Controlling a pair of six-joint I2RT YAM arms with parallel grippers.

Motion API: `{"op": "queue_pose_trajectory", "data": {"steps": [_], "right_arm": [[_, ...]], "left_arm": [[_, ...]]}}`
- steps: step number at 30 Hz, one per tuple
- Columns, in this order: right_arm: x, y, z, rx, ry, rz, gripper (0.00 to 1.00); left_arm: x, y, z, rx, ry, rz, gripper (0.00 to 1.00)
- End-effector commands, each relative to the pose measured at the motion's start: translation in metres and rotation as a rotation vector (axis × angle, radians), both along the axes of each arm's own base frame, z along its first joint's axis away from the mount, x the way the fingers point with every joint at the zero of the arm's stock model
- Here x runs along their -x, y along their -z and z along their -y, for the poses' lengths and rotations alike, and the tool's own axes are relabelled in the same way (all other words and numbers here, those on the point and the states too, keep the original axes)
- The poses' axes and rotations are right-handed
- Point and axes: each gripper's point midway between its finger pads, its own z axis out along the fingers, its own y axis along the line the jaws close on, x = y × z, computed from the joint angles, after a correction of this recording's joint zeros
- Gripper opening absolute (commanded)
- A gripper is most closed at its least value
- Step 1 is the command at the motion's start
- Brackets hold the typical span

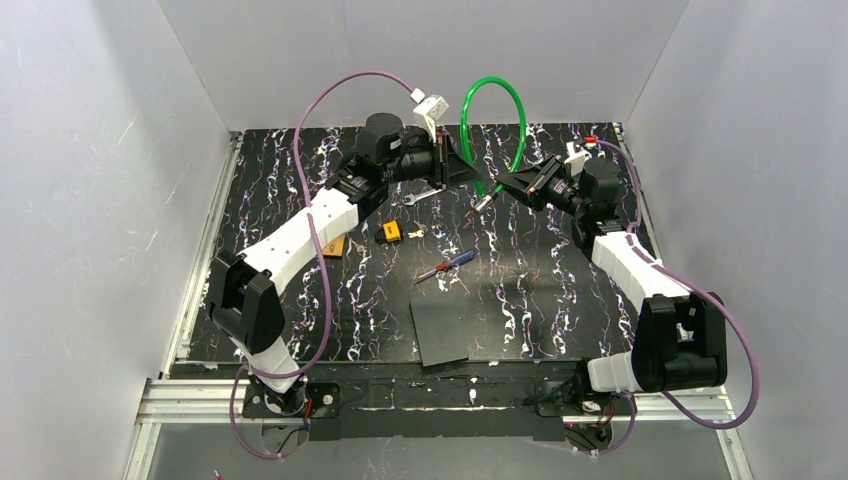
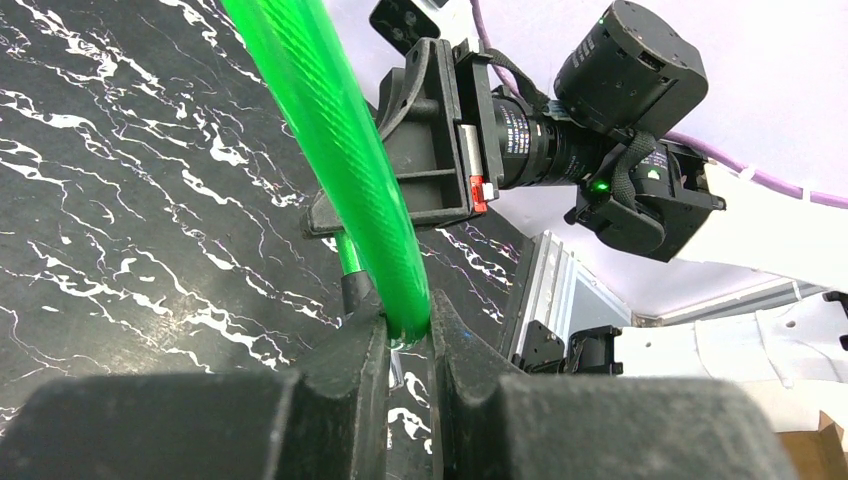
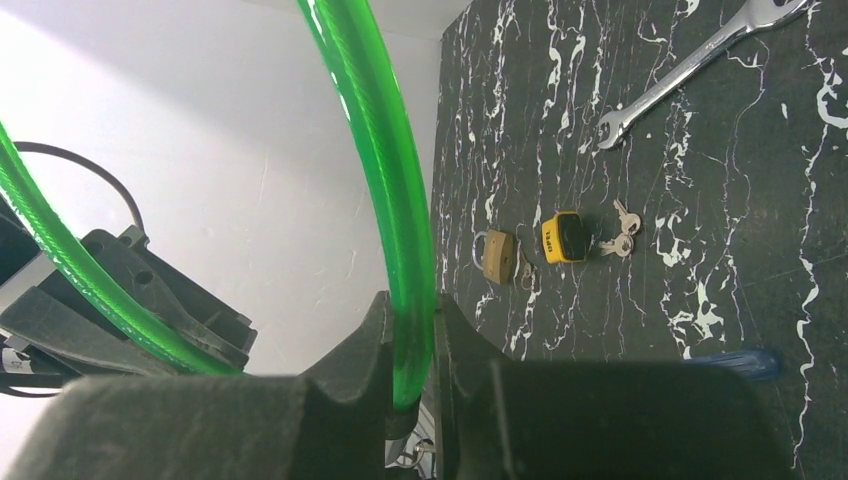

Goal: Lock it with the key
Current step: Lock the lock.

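both arms reach to the far side of the table [image 1: 560, 310], each clenched on the green cable loop [image 1: 521, 118]. left end effector [image 2: 408, 340] pinches one leg of the cable low down, just by its plain green end. right end effector [image 3: 412, 335] pinches the other leg, fingers tight on both sides. the loop arches up betw them, so prob they hold the two legs close in order to bring the ends together; the lock has to be closed up before a key is any use.

the key [image 1: 393, 232], small and silvery, on a ring beside a chunky yellow-and-black block, lies flat mid-table, apart from both end effectors. brass padlock [image 3: 498, 257] sits just beside it. wrench [image 3: 690, 70] lies nearer the end effectors, screwdriver [image 1: 447, 266] nearer the bases, flat black sheet [image 1: 440, 335] nearest.

judgement: early stage, key not yet picked up. w/ both end effectors busy, one must let go to fetch it. risk: springy cable swings away on release.
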Motion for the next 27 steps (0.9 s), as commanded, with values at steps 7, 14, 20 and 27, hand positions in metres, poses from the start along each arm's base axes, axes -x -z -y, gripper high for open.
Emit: {"op": "queue_pose_trajectory", "data": {"steps": [7,14,20,27], "right_arm": [[-0.007,-0.024,0.009,-0.009,0.04,0.088,0.01],[-0.009,-0.028,0.009,-0.025,0.045,0.094,0.01],[-0.009,-0.028,0.009,-0.027,0.045,0.095,0.01],[-0.009,-0.031,0.008,-0.033,0.039,0.097,0.01]], "left_arm": [[0.017,0.009,-0.012,0.014,0.031,0.032,0.29],[0.027,0.033,-0.016,-0.023,0.05,0.014,0.49],[0.036,0.049,-0.011,-0.048,0.073,0.004,0.45],[0.038,0.056,-0.002,-0.063,0.085,0.004,0.42]]}}
